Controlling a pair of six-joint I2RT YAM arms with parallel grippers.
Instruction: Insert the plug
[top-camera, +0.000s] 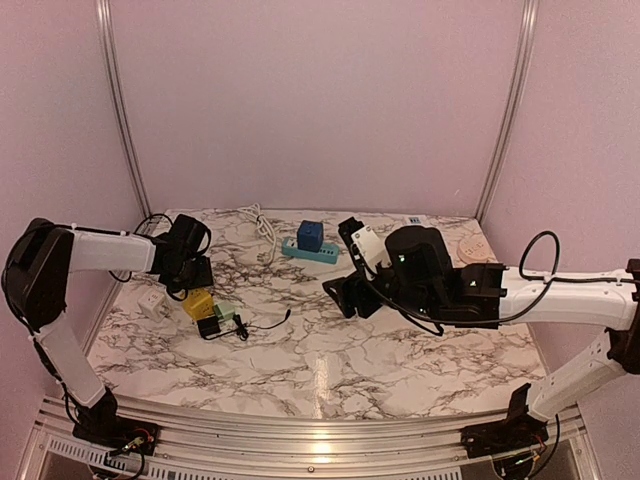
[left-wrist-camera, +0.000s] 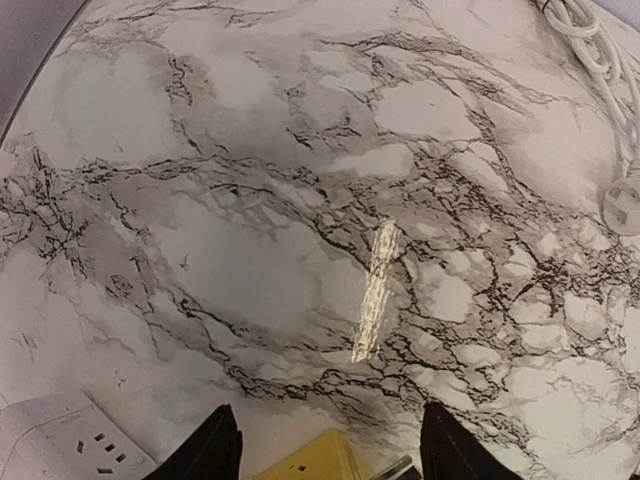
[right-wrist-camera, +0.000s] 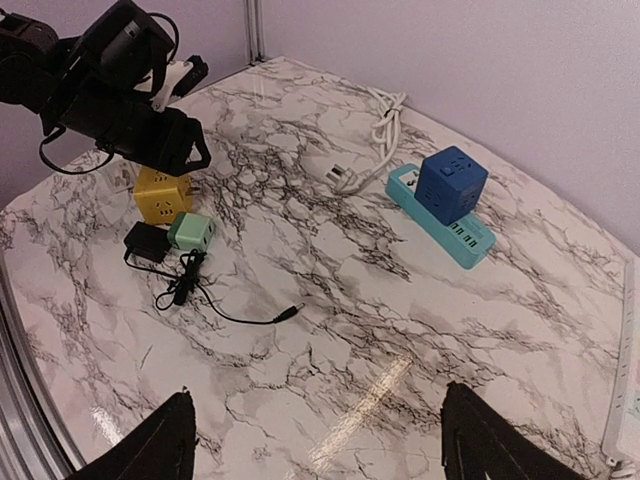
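A yellow cube socket (top-camera: 197, 303) sits on the marble table at the left, with a small green cube socket (right-wrist-camera: 191, 231) just in front of it. Against the green cube lies a black adapter plug (right-wrist-camera: 146, 243), its thin cable ending in a barrel tip (right-wrist-camera: 290, 313). My left gripper (top-camera: 190, 275) hovers over the yellow cube (left-wrist-camera: 305, 462); it is open, and the cube's top shows between the fingers without touching them. My right gripper (right-wrist-camera: 320, 450) is open above the table's middle, holding nothing.
A white cube socket (left-wrist-camera: 60, 440) lies left of the yellow cube. At the back lies a white plug (right-wrist-camera: 343, 176) on its coiled cord. A blue cube socket (right-wrist-camera: 452, 184) stands on a teal power strip (right-wrist-camera: 470, 245) at the back centre.
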